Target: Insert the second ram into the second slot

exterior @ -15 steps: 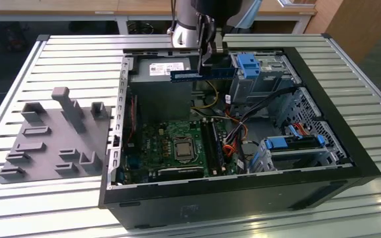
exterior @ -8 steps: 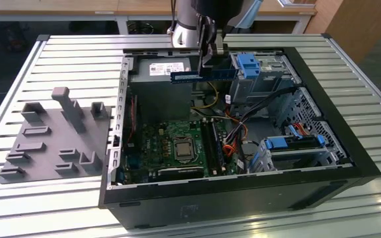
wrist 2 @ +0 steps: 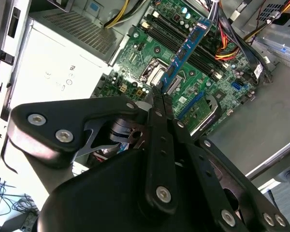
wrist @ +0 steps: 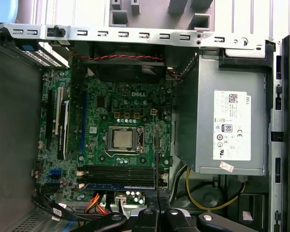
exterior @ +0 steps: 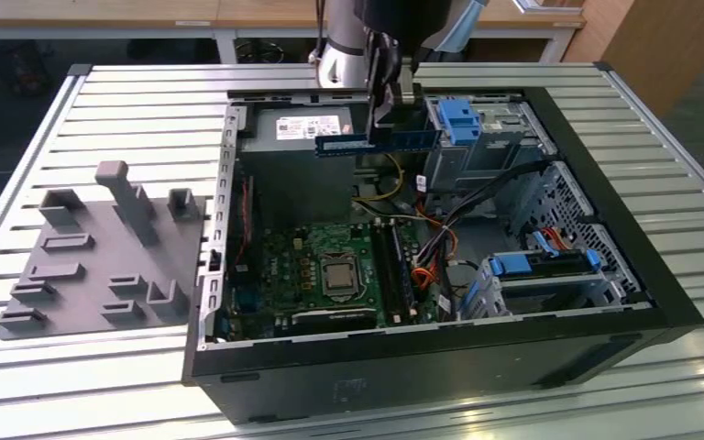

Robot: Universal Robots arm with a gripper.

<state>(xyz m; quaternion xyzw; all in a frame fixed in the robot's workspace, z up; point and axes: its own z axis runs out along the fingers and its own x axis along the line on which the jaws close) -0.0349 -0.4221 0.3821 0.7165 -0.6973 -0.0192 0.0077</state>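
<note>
Black linkage bars of the hand [wrist 2: 157, 94] crowd the second wrist view. Its fingers are pressed together on the flat faces of the second ram [wrist 2: 186, 46], a thin blue stick with dark chips that juts past the fingertips. In the exterior view the stick hangs level and on edge, well above the motherboard [exterior: 285, 261] inside the open computer case [exterior: 450, 362] on the table [exterior: 144, 110], touching nothing but the hand. I judge it is held on edge so that its lower long edge faces the motherboard. Its length runs crosswise to the memory slots [wrist: 118, 173] on the motherboard, so it is not lined up with them. A blue strip [wrist: 118, 186] along one slot looks like a stick already seated, though I cannot be sure.
</note>
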